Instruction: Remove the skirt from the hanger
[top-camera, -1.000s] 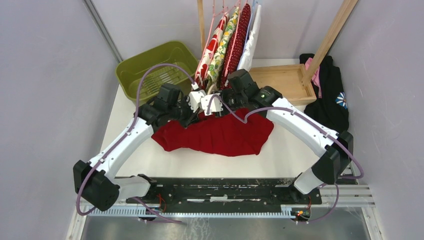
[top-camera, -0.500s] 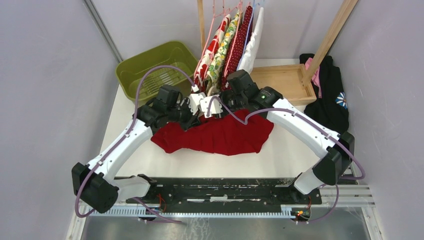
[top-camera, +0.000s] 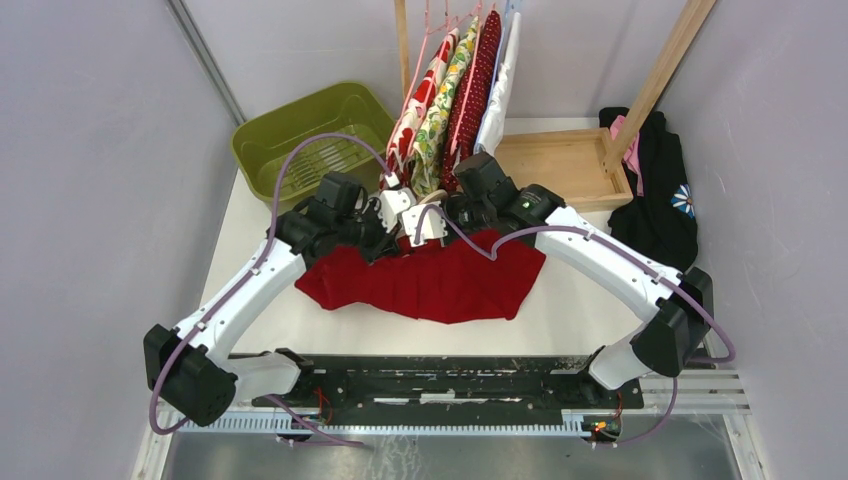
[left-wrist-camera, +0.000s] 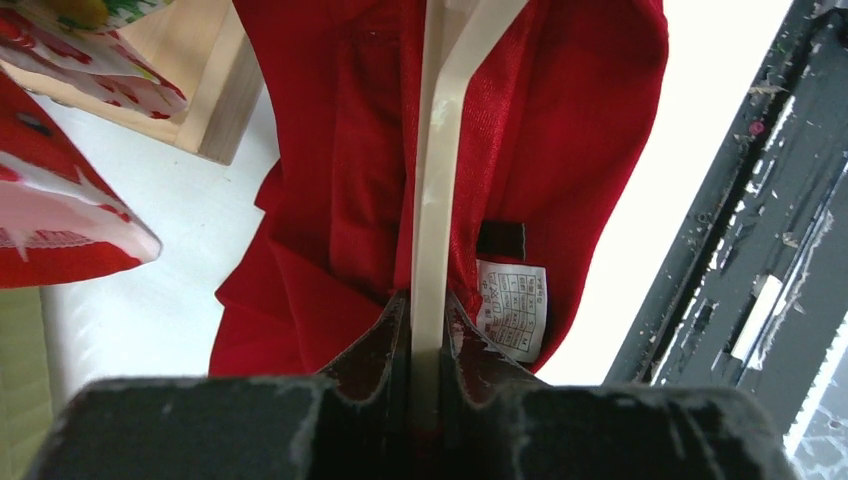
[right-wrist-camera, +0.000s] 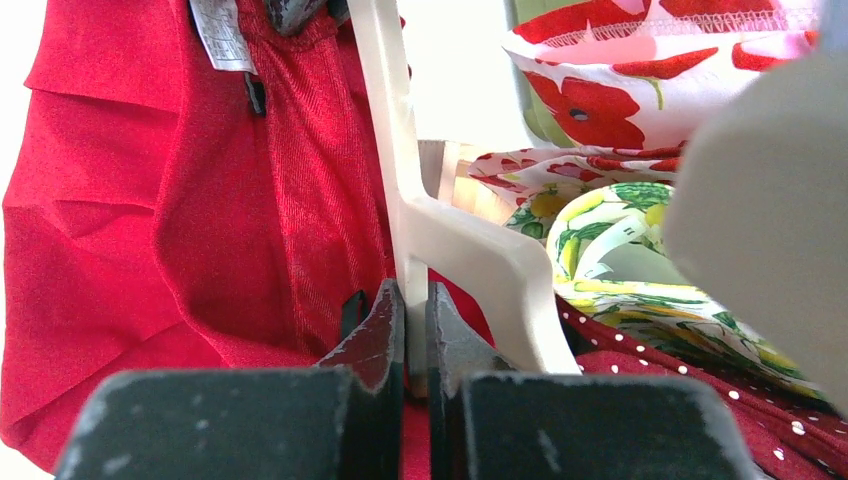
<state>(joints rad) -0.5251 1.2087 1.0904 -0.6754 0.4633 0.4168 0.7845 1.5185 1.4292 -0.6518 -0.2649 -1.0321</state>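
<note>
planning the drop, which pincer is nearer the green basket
Left. The left pincer grips the hanger just right of the basket, toward the arms; the right pincer grips the same hanger farther right, nearer the wooden tray.

White table (top-camera: 570, 310), green basket (top-camera: 300, 120) at far left, wooden tray (top-camera: 560, 165) at far right, red skirt (top-camera: 440, 285) spread across the middle

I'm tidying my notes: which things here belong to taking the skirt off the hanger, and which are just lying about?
Job: red skirt, hanger, left gripper, right gripper, both clamped on the hanger.
Lying about: green basket, wooden tray, hanging clothes, black garment.
</note>
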